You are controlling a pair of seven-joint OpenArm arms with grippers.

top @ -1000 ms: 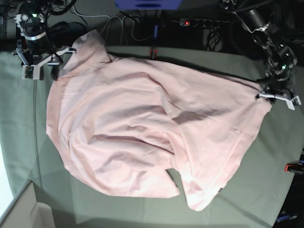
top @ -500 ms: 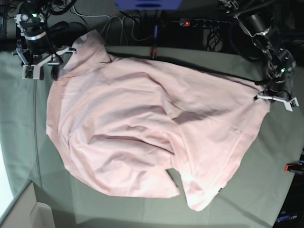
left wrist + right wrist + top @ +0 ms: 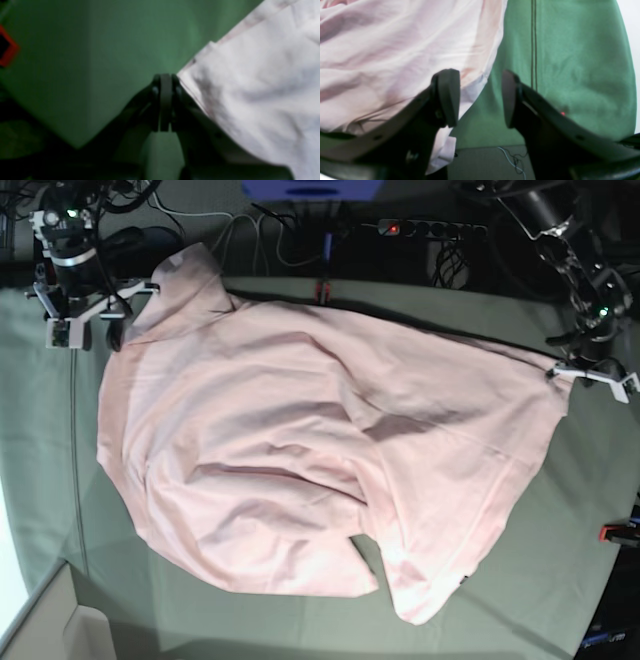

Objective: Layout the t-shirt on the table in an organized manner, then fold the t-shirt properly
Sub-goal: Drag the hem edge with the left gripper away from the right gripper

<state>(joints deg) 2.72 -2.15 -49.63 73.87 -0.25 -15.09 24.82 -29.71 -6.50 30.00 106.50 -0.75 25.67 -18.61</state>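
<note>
Pink t-shirt [image 3: 310, 450] on table [image 3: 560, 540], left gripper [image 3: 163, 77] closed empty beside hem, right gripper [image 3: 480, 97] apart.

Base view evenly lit, sharp; soft fold shadows on the t-shirt [image 3: 300, 450]. Left wrist view dim, blurred throughout, dark lower left corner. Right wrist view brighter, white glare at right edge, near jaws soft.

**Three cameras, one shirt in common**

My base view looks down from high above on the whole table [image 3: 40, 430]. Left wrist sits close and blurred behind its fingers [image 3: 165, 100], facing a t-shirt [image 3: 262, 87] corner. Right wrist looks along the opposite hem, less near.
</note>
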